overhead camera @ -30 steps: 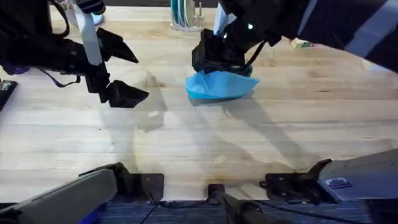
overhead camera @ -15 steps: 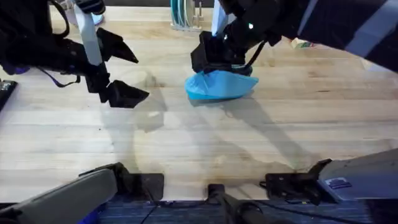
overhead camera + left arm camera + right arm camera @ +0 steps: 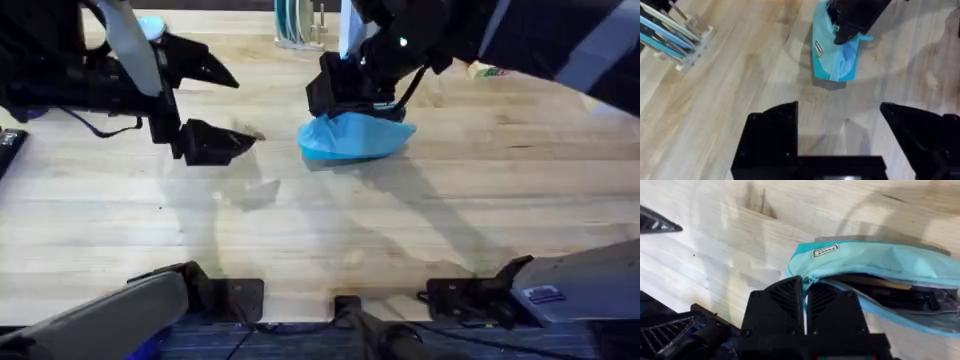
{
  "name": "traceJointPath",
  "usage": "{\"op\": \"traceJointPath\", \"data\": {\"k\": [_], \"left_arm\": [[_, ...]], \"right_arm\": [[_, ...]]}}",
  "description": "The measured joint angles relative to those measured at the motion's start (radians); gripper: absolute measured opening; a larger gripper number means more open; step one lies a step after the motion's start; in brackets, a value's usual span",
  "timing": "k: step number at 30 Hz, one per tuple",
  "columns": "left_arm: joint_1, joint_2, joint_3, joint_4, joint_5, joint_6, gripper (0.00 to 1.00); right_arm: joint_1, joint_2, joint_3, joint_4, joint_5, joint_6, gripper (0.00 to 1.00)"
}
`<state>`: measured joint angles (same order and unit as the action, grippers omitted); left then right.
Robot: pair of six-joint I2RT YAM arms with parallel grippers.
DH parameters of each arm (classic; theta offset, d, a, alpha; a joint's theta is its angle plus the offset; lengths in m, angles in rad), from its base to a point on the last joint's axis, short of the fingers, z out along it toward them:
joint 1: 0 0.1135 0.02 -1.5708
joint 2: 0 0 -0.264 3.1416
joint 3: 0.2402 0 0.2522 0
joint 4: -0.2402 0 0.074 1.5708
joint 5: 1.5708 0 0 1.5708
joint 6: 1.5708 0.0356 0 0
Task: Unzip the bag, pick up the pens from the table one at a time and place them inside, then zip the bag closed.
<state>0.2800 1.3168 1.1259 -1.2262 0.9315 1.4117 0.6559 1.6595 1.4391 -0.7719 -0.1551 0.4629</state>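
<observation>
The light blue soft fabric pouch [image 3: 356,137] is held up over the middle of the pale wood butcher-block table [image 3: 420,230]. The right gripper [image 3: 805,297] pinches its zipper end; the left gripper [image 3: 840,131] gapes wide, holding nothing.

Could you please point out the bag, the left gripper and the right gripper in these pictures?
bag [image 3: 352,138]: overhead view, middle of its blue fabric body.
left gripper [image 3: 840,137]: left wrist view, gap between its open fingers.
right gripper [image 3: 805,300]: right wrist view, between its shut fingertips.

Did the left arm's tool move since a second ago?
Yes. In the overhead view the left tool shifted toward the blue bag, which stayed put in the right gripper; its open fingers now sit closer to it.
</observation>
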Motion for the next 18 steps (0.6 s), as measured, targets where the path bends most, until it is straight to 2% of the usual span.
{"op": "traceJointPath", "data": {"k": [4,11,18], "left_arm": [[-0.034,0.044,0.0,0.027,0.016,0.0,0.993],[-0.107,0.214,0.0,0.056,0.029,0.0,0.993],[-0.179,0.383,0.0,0.147,0.145,0.0,0.993]], "right_arm": [[0.0,0.0,0.0,0.0,-0.001,-0.012,0.032],[0.0,0.0,0.0,0.0,-0.003,-0.023,0.032],[0.0,0.0,0.0,0.001,-0.003,-0.023,0.031]]}}
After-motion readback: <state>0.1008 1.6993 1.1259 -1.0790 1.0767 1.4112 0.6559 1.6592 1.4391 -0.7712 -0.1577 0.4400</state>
